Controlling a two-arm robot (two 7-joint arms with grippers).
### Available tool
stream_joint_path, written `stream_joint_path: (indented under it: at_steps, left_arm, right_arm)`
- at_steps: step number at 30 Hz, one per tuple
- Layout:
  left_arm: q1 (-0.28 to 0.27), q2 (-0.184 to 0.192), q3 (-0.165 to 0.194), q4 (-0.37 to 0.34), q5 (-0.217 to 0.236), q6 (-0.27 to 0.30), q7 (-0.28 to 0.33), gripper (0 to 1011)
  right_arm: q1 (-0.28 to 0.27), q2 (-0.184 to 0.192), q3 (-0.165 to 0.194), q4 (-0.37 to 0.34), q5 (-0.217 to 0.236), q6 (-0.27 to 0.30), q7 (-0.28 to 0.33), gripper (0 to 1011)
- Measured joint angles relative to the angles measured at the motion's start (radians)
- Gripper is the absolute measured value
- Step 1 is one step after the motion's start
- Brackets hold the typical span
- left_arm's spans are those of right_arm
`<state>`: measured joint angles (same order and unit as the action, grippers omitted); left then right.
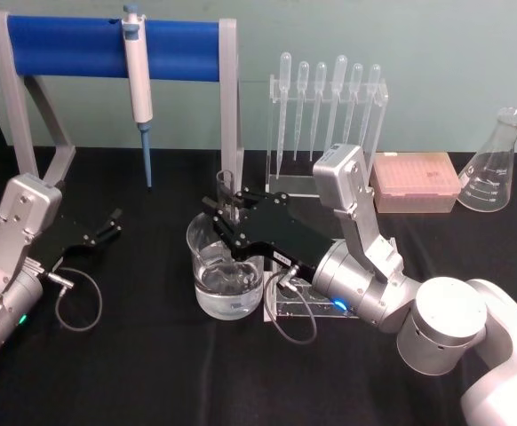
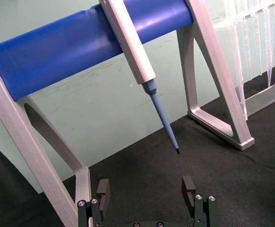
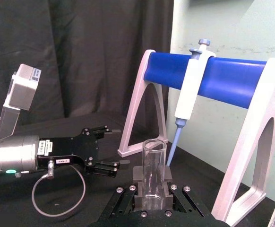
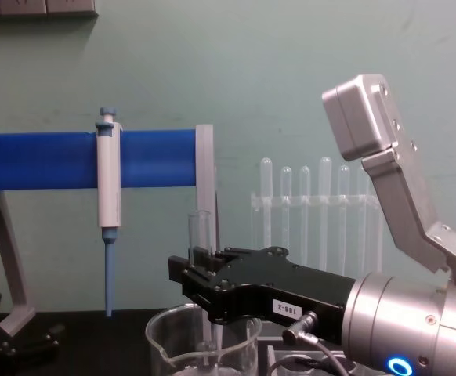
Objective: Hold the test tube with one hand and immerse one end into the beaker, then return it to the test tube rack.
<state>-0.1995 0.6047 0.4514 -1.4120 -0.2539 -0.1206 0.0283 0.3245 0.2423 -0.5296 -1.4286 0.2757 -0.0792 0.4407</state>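
**Tube held upright over the beaker, left arm off to the side**

We see the right gripper (image 1: pixel 228 211) reaching in from the right over the middle of the black table (image 1: pixel 152 373). Its fingers are pressed against the test tube (image 1: pixel 226 188), one on either side, pinching it a little below its open rim. The tube stands upright. Its upper part rises above the fingers, and its lower part goes down past the rim of the beaker (image 1: pixel 203 282) and inside the glass. The beaker holds clear liquid in its lower half; we cannot tell whether the round end of the tube reaches it.

A low clear rack (image 1: pixel 305 309) lies on the table just beside the beaker, on its right, partly hidden under the right wrist.

The left gripper (image 2: pixel 146 189) rests near the table's left edge, well apart from the beaker. Its fingers are spread wide with nothing between them, and they point toward the stand with the blue bar (image 1: pixel 81 46).

A white-and-blue pipettor (image 1: pixel 138 84) hangs from that bar, tip down. Behind the beaker a tall clear holder carries a row of thin pipettes (image 1: pixel 330 93). To its right sit a pink box (image 1: pixel 416 182) and a glass flask (image 1: pixel 496 169).
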Motion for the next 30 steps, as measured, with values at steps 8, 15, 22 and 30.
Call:
stream_joint_path:
  at_steps: [8,15,22,30]
  left_arm:
    - [0.0,0.0,0.0,0.0,0.0,0.0,0.0,1000]
    - [0.0,0.0,0.0,0.0,0.0,0.0,0.0,1000]
    - [0.0,0.0,0.0,0.0,0.0,0.0,0.0,1000]
    - [0.0,0.0,0.0,0.0,0.0,0.0,0.0,1000]
  right_arm:
    - [0.0,0.0,0.0,0.0,0.0,0.0,0.0,226]
    - [0.0,0.0,0.0,0.0,0.0,0.0,0.0,227]
    - [0.0,0.0,0.0,0.0,0.0,0.0,0.0,226]
    - [0.0,0.0,0.0,0.0,0.0,0.0,0.0,227]
